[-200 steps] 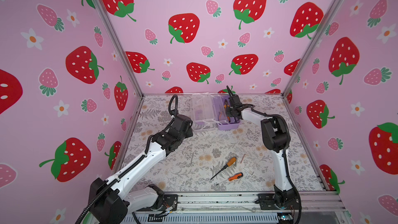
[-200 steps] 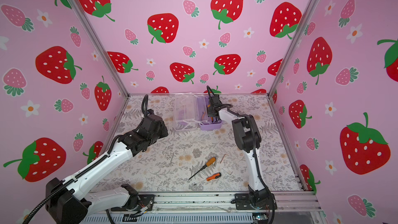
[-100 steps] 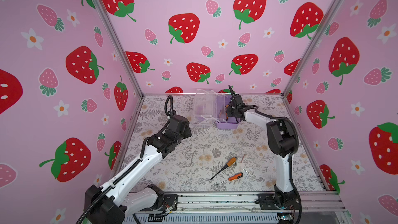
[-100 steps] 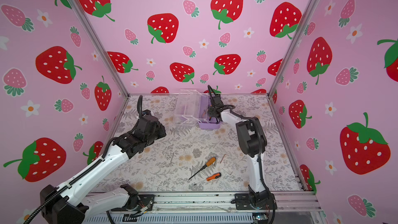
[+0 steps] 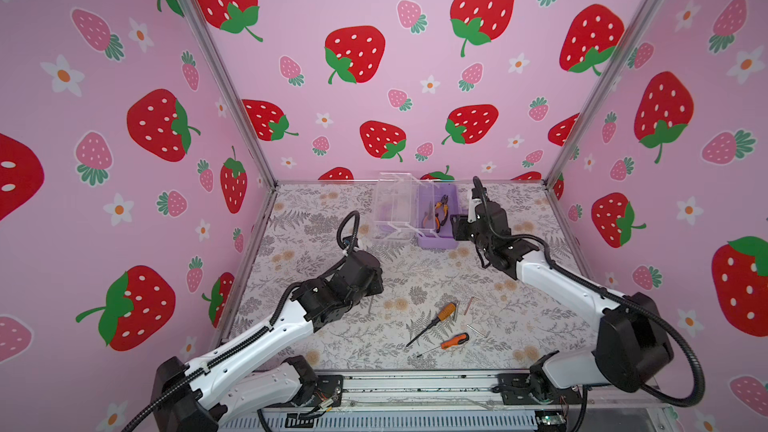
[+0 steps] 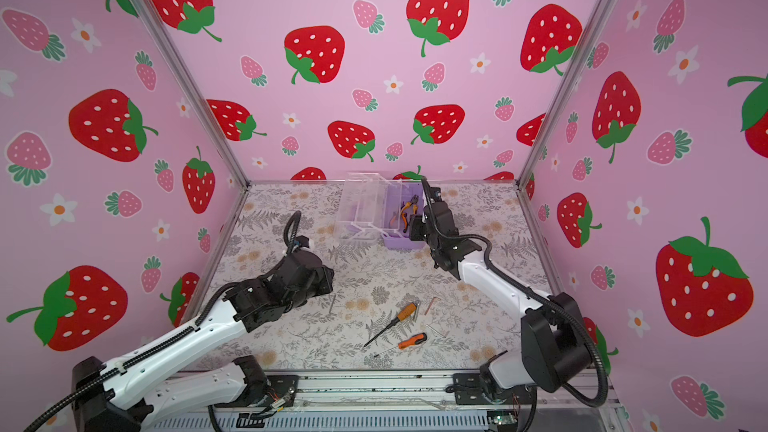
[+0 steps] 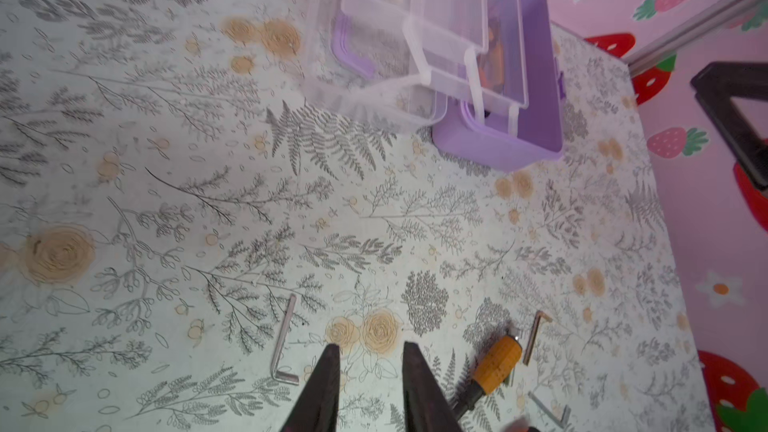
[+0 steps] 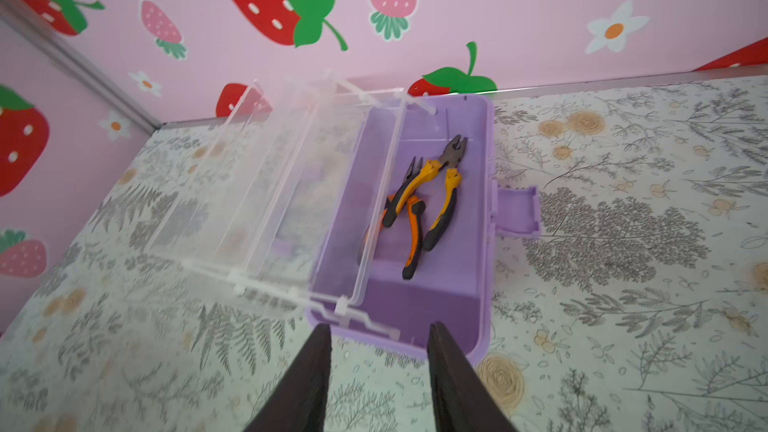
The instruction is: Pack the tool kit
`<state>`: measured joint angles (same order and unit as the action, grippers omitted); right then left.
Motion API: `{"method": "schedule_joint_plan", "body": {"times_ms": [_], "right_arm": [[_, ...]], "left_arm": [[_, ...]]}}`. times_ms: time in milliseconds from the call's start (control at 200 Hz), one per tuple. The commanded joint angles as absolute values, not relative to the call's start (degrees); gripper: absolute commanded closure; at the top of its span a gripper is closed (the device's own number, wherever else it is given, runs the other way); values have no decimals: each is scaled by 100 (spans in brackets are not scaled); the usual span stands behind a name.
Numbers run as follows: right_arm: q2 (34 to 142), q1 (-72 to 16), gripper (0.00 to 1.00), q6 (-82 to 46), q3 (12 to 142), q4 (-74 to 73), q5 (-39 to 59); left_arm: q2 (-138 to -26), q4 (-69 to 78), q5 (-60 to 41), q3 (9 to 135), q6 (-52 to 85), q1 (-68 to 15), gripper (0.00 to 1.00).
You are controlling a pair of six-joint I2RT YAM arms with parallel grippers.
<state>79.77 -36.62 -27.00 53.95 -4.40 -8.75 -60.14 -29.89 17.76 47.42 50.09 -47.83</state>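
Nearest you, well in front of the box (image 5: 438,241), two screwdrivers lie flat on the surface (image 5: 415,276). The short screwdriver (image 5: 455,340) is closest. The long screwdriver (image 5: 432,324) lies just beyond it, handle toward the box and tip away. Thin metal bits (image 5: 468,305) are scattered beside their handles.

Your left arm reaches in low, front-left of the box, with the wrist bent so the left hand (image 7: 370,347) points down at the surface. Its fingers (image 7: 328,384) stand a little apart with nothing between them. An L-shaped key (image 7: 284,338) lies just beside one finger, and the long screwdriver's handle is near the other. You cannot tell whether the tips touch the surface.

Your right arm is folded at the elbow, with the forearm stretched toward the box. The right hand (image 8: 379,326) is aimed at the box's near end wall, just short of it, its fingers parted and empty.

The box sits at the far end of the surface, close to the back wall. Two pliers (image 8: 451,189) lie inside it, touching each other. The clear lid (image 8: 249,184) is folded open on the side of the box away from your right arm. On the opposite side, the lilac latch (image 8: 517,211) sticks out open.
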Motion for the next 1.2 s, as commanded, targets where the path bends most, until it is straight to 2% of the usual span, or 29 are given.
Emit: {"method": "schedule_joint_plan", "body": {"times_ms": [0, 190, 300, 460, 715, 890, 1106, 1196], "right_arm": [[7438, -4014, 58, -2417, 4650, -495, -1037], [6611, -4158, 55, -2588, 3610, -267, -1021], [6377, -4157, 55, -2712, 3322, -139, -1081], [6611, -4157, 55, -2783, 3312, -153, -984], [7311, -4162, 56, -2906, 3564, -441, -491], [7506, -4159, 56, -2808, 3701, -425, -453], [7590, -4166, 55, -2719, 3693, -343, -347], [7541, -4175, 55, -2649, 3593, -346, -244]], "left_arm": [[-6361, -3093, 2186, 4600, 5487, -5269, 71], [-7114, -3290, 2744, 5075, 5306, -6279, 64], [-7569, -3378, 2708, 5303, 5324, -6626, 63], [-8171, -3107, 2490, 5395, 5508, -7040, 80], [-9046, -3205, 2287, 6098, 5250, -7347, 93], [-9191, -3153, 2160, 6169, 5130, -7372, 92], [-9379, -3110, 1808, 6131, 4763, -7366, 78], [-9506, -3135, 1640, 6127, 4616, -7369, 76]]}}
